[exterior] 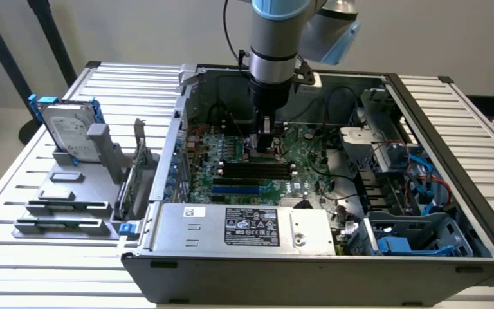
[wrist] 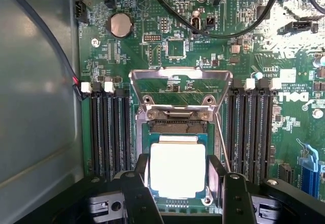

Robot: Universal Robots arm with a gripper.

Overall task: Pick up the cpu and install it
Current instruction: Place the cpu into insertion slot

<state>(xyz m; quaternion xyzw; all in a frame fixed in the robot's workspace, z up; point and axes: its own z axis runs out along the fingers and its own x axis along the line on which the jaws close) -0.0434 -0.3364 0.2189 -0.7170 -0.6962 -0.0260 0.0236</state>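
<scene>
Gripper (exterior: 264,147) low inside open computer case (exterior: 229,273), over motherboard (wrist: 127,56). Jaws apart, one finger (wrist: 138,186) on each side of cpu (wrist: 177,170); chip held by its edges. Cpu is held flat just over socket, silver top up, between two banks of memory slots (wrist: 109,132). Load plate (wrist: 180,74) hinged up just beyond it.

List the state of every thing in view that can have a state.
cpu, held in the gripper just over its socket.
socket cover plate, swung up, open.
computer case, side panel off, inside exposed.
hard drive, outside the case, standing upright in a grey holder.
gripper, low inside the case, holding the cpu.
</scene>
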